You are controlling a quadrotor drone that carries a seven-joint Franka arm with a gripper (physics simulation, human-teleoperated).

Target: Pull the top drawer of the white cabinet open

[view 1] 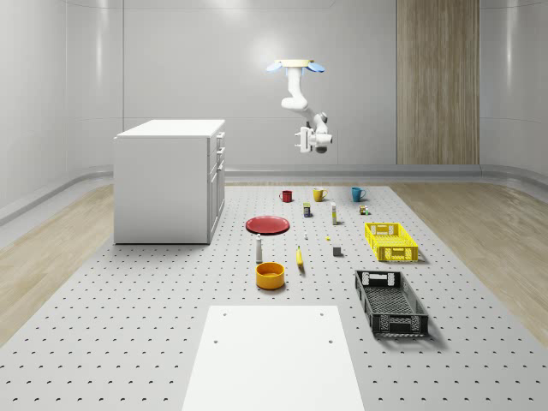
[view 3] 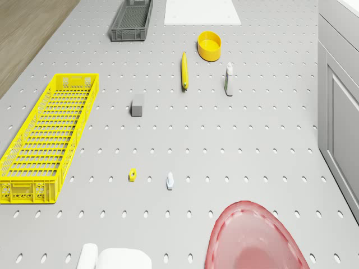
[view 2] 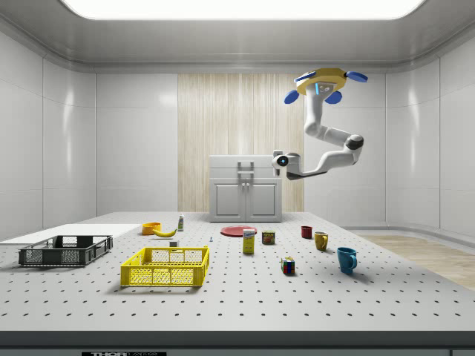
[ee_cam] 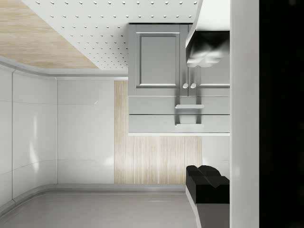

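The white cabinet stands at the whole-scene view's left, its front facing right. Its top drawer is shut, with its handle against the front, and a second drawer handle sits below it. The drone hovers high over the mat, to the right of the cabinet and above the cups. Its arm bends down to the gripper, which hangs at about top-drawer height, well apart from the cabinet front and pointing toward it. In the wrist view the gripper is open, with the handles between its dark fingertips.
On the mat lie a red plate, yellow crate, black crate, yellow bowl, banana and bottle. Three cups stand behind the plate. A white board lies at the mat's front.
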